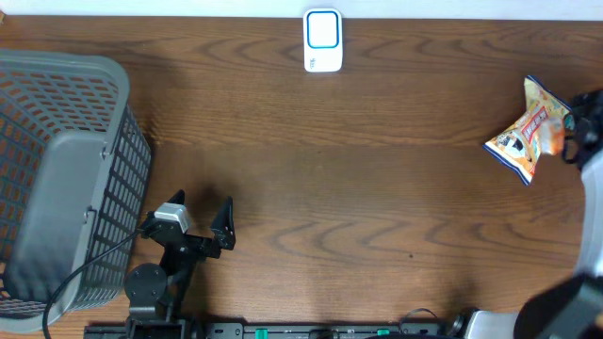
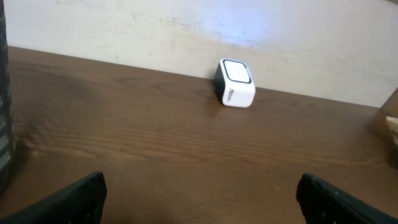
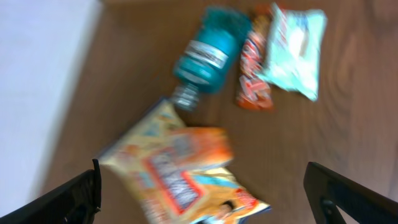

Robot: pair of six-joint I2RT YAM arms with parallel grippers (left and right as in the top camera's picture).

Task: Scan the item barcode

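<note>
The item, an orange and yellow snack bag (image 1: 529, 132), lies at the table's far right. In the right wrist view the bag (image 3: 180, 171) is blurred and sits between and beneath the wide-apart fingers of my right gripper (image 3: 208, 190), which is open and does not grip it. From overhead the right gripper (image 1: 578, 129) sits just right of the bag. The white scanner (image 1: 322, 40) with a blue-rimmed window stands at the table's far edge, and the left wrist view shows the scanner (image 2: 235, 83) too. My left gripper (image 1: 201, 209) is open and empty, near the front left.
A grey mesh basket (image 1: 104, 141) stands at the left, close beside the left arm. Beyond the bag lie a teal bottle (image 3: 208, 56), an orange candy bar (image 3: 252, 71) and a pale teal packet (image 3: 293, 53).
</note>
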